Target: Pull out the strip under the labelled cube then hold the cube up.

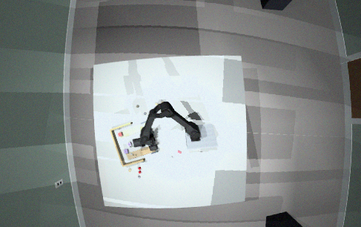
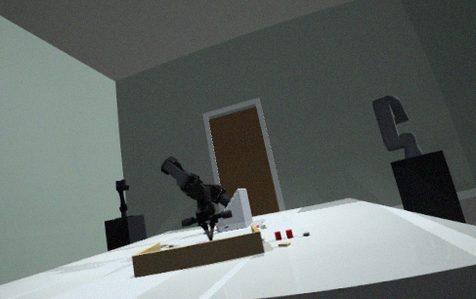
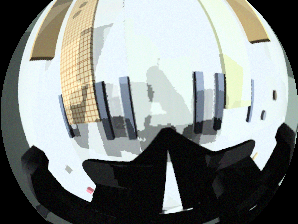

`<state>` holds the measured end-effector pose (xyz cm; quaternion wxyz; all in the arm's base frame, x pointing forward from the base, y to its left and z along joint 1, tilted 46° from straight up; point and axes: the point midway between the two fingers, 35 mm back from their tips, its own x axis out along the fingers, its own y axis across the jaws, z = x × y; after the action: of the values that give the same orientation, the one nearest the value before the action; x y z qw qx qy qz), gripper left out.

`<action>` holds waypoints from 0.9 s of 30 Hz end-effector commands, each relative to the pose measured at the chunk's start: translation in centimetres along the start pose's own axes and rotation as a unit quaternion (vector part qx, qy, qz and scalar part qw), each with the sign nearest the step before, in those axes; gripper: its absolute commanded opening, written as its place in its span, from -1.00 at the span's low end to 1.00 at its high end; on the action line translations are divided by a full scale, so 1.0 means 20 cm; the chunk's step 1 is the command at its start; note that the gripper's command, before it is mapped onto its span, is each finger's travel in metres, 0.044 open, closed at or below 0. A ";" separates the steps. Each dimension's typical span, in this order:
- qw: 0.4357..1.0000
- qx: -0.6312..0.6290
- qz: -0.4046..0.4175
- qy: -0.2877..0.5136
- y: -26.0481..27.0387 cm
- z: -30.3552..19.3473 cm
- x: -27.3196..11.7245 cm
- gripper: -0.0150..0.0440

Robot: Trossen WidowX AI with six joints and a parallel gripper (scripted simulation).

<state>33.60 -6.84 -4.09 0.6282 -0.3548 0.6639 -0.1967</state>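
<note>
My gripper (image 2: 210, 238) (image 3: 166, 132) is shut and empty, fingertips together, pointing down just outside the wooden frame's open side. A tan gridded strip (image 1: 139, 153) (image 3: 77, 65) lies to its left in the wrist view. A pale yellow strip (image 1: 131, 131) (image 3: 236, 87) lies to its right. Between them is a whitish area where a strip's outline is hard to make out. In the top view, a red cube (image 1: 120, 134) and two purple cubes (image 1: 130, 144) (image 1: 126, 150) stand near the frame's closed side. No label can be read. The arm hides part of the strips.
The wooden frame (image 1: 117, 148) (image 2: 198, 255) borders the strips on three sides. Several blue-grey bars, such as one bar (image 3: 198, 102) and another (image 3: 127, 107), stand beside the strip ends. Red pieces (image 1: 139, 168) (image 2: 278, 235) lie outside the frame. A pale panel (image 2: 242, 210) stands behind the arm.
</note>
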 end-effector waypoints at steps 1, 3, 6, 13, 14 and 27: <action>1.000 -0.006 0.001 0.011 0.00 -0.07 0.02 -0.49; 1.000 -0.006 0.001 0.011 0.00 -0.08 0.02 -0.49; 1.000 -0.006 0.001 0.011 0.00 -0.10 0.02 -0.49; 1.000 -0.006 0.001 0.011 0.00 -0.15 0.02 -0.49; 1.000 -0.006 0.001 0.011 0.00 -0.16 0.02 -0.49; 1.000 -0.006 0.001 0.011 0.00 -0.26 0.02 -0.49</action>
<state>29.74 -7.52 -3.53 0.6291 -0.3550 0.6632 -0.1963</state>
